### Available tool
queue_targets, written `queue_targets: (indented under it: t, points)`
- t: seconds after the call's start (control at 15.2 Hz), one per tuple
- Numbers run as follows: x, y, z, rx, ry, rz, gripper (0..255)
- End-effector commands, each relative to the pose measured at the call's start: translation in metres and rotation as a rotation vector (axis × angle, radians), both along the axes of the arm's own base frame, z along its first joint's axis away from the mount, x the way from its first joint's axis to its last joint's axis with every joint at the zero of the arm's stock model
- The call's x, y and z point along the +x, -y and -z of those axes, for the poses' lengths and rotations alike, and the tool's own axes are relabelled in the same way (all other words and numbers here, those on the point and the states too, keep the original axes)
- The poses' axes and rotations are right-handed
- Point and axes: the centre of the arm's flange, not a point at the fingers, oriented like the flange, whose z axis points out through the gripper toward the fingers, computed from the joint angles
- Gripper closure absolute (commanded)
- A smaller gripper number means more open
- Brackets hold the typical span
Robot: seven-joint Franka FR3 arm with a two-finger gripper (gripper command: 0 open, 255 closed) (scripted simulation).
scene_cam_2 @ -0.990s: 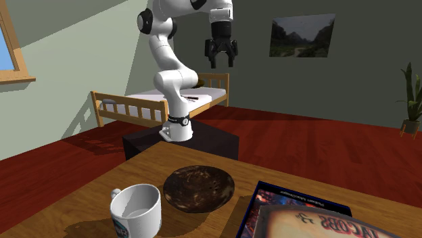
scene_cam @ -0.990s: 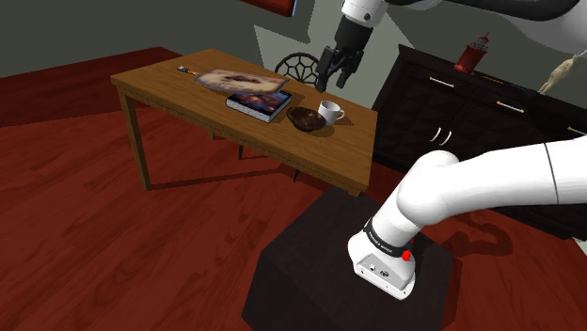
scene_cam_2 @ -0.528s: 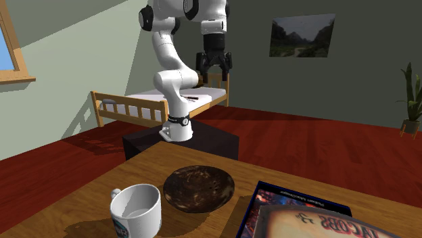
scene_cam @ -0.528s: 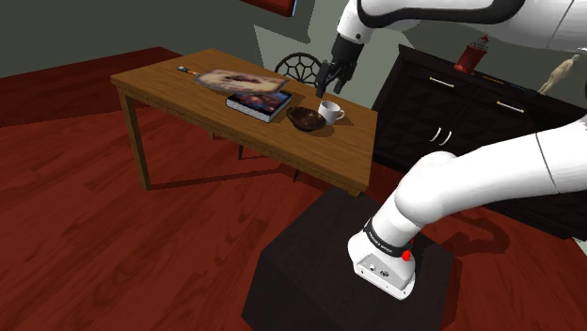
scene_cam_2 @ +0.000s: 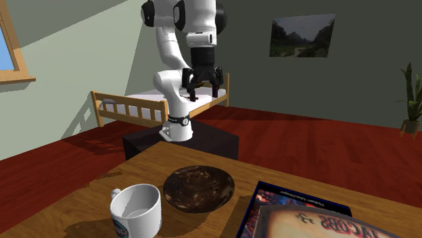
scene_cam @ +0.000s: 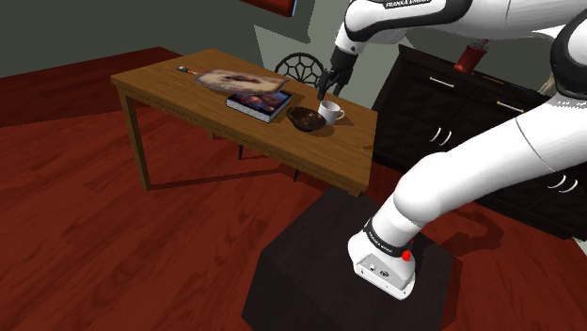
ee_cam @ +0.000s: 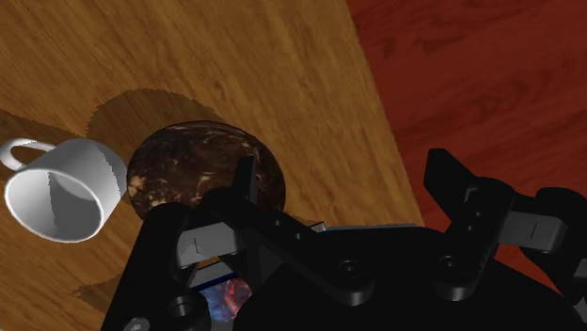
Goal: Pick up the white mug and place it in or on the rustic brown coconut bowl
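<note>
The all-black two-finger gripper [scene_cam: 326,86] has come lower during the last second and now hangs high and well off to the side of the white mug with a handle [scene_cam: 329,112], its fingers apart and holding nothing. The mug has not moved: it stands upright on the wooden table [scene_cam: 188,89], just beside the dark brown round bowl [scene_cam: 305,118]. The approach is still under way; the grasp is not yet begun.
</note>
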Motion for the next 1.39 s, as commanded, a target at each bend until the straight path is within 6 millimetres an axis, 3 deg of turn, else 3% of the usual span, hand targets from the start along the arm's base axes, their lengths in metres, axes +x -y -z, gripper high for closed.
queue_targets:
  t: [0.0,1.32]
  points:
    - [0.009,0.02,0.013,-0.004,-0.001,-0.002,0]
    - [0.101,0.233,0.13,-0.039,-0.014,-0.017,0]
